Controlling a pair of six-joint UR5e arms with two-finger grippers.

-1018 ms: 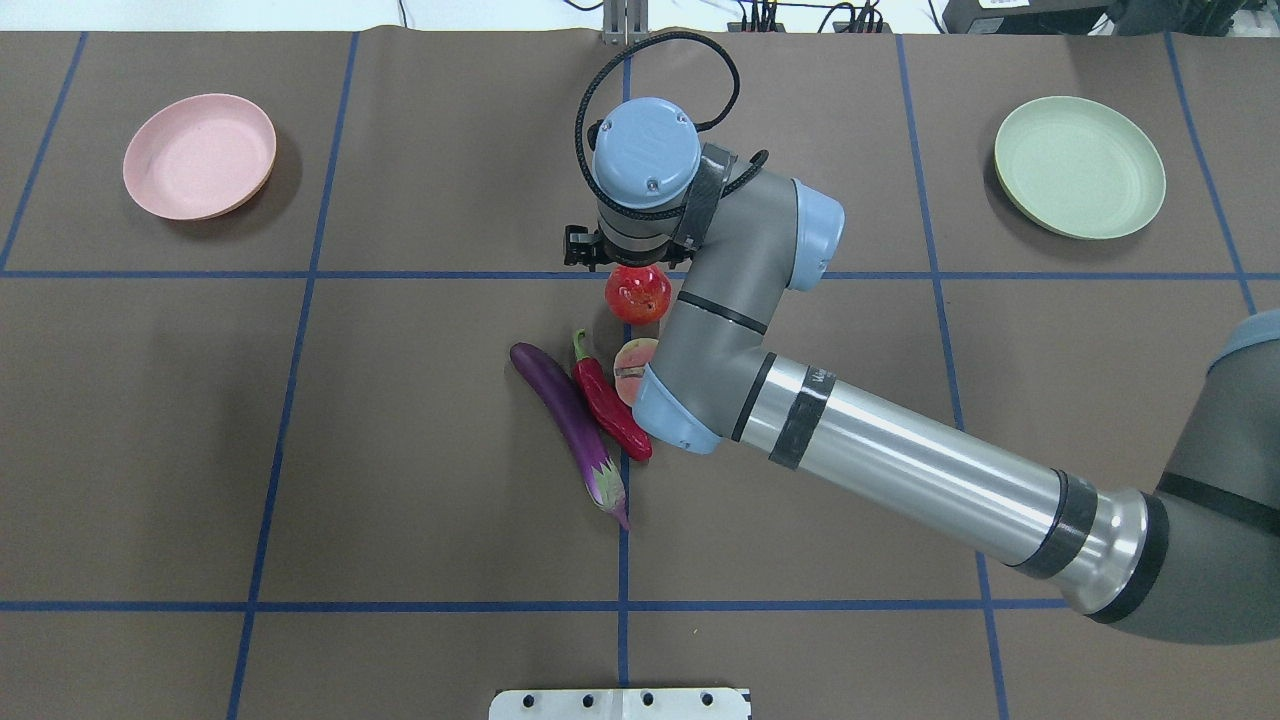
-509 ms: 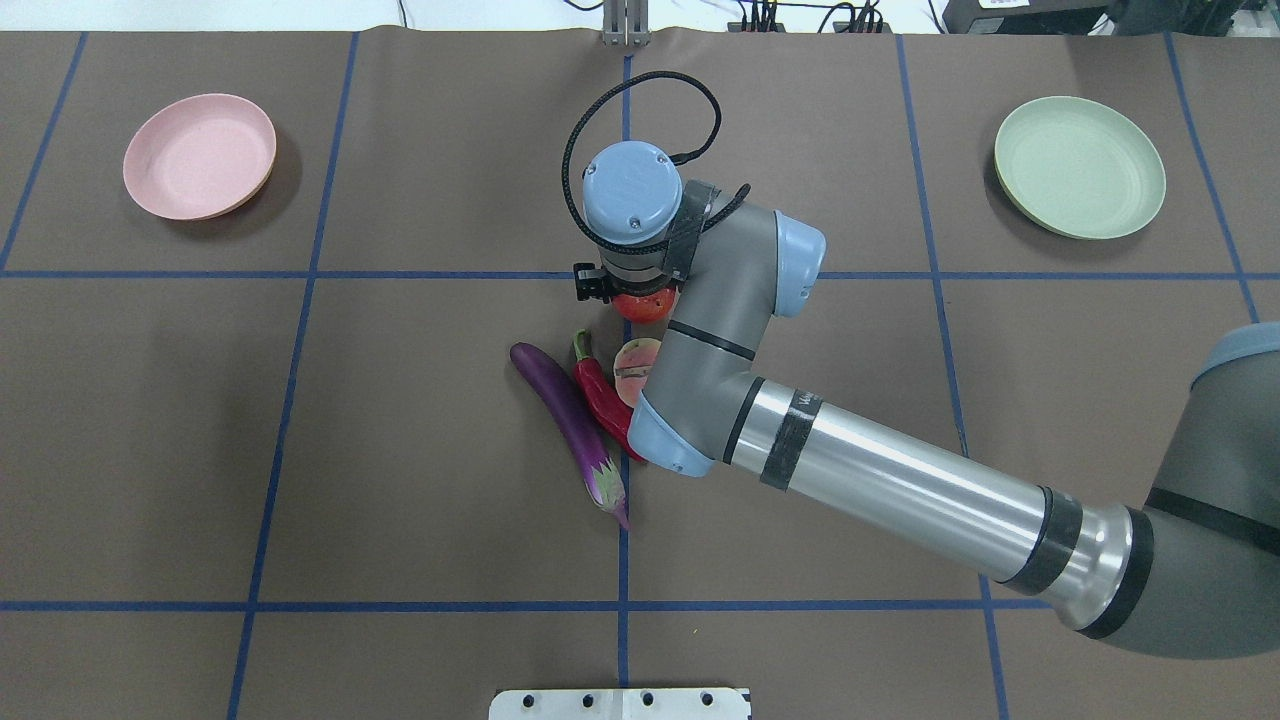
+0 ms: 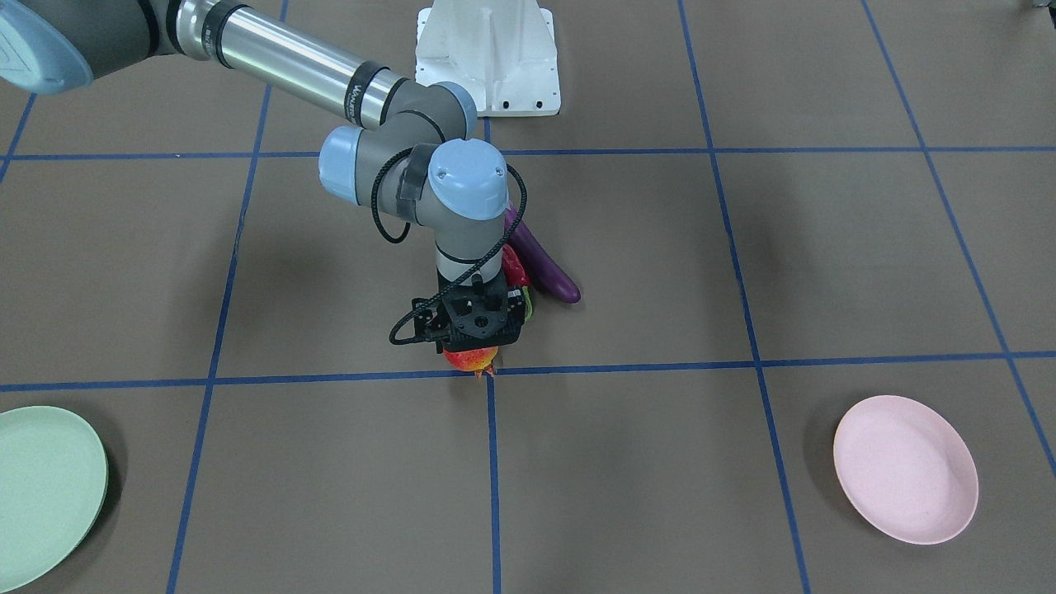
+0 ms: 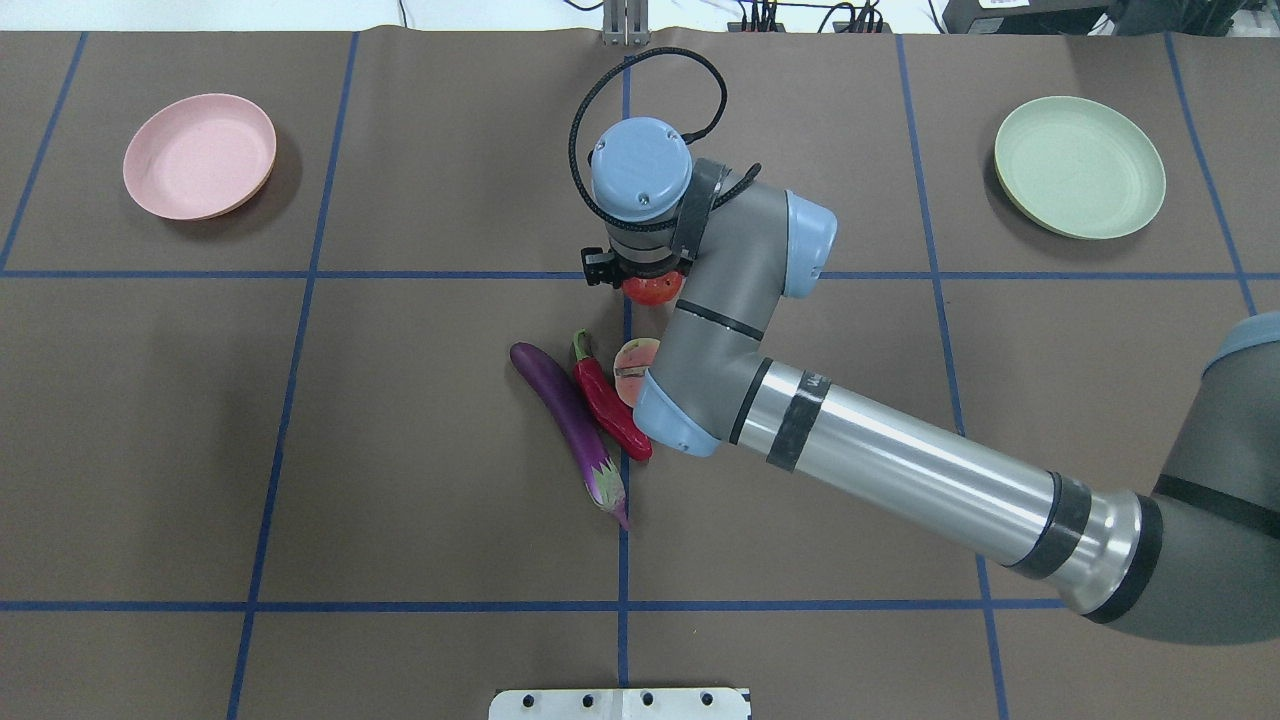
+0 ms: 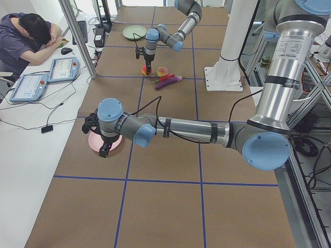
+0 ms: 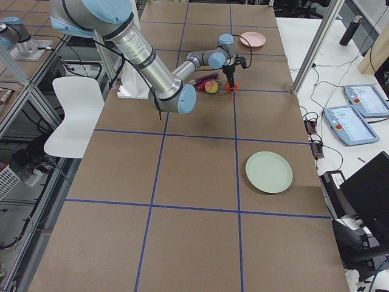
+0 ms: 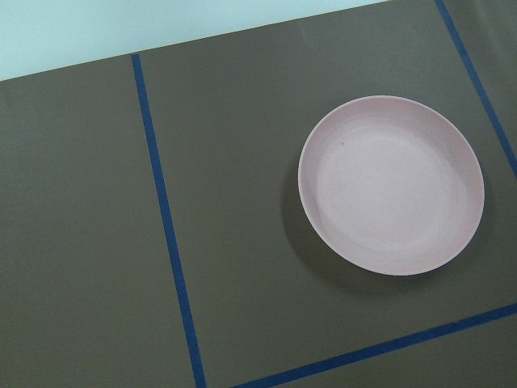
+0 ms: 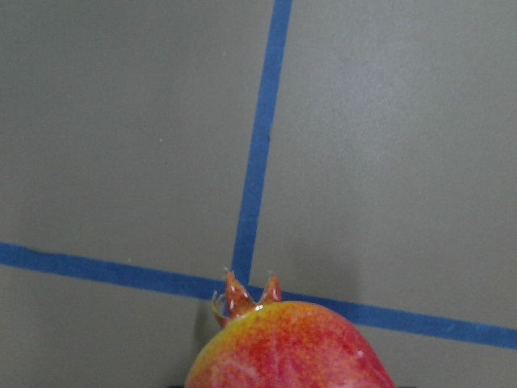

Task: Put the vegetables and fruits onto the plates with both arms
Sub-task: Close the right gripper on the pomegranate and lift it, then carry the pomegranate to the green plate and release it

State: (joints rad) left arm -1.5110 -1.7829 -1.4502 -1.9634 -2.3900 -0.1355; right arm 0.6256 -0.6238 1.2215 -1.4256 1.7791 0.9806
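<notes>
Pomegranate (image 4: pixel 652 290) sits tight under the right gripper (image 3: pixel 474 342) at the table's (image 4: pixel 400 450) middle, its crown over a crossing of blue tape lines (image 4: pixel 400 275). That gripper looks pinched onto the fruit, though its black body hides the fingertips.

Read from overhead, the peach (image 4: pixel 632 362) lies at 6 o'clock of the pomegranate, a little apart from it. The chili (image 4: pixel 608 400) is just beside the peach at its 8 o'clock. The eggplant (image 4: pixel 565 420) runs along the chili's 9 o'clock flank, touching or nearly so. Both slant from 11 to 5 o'clock.

The right arm (image 4: pixel 900 470) comes in from 4 o'clock, and one blue joint cap hangs over the peach's edge and the chili's tip.

The pink plate (image 4: pixel 200 155) stands well apart at 10 o'clock and the mint plate (image 4: pixel 1080 167) well apart at 2 o'clock, each near the far edge of the brown cover. Flat cover crossed by tape lines runs between either plate and the cluster. A white base block (image 4: pixel 620 703) marks the 6 o'clock edge.

The left gripper (image 5: pixel 105 149) hangs over the pink plate in the left-end view. I cannot tell whether it is spread or pressed together.
</notes>
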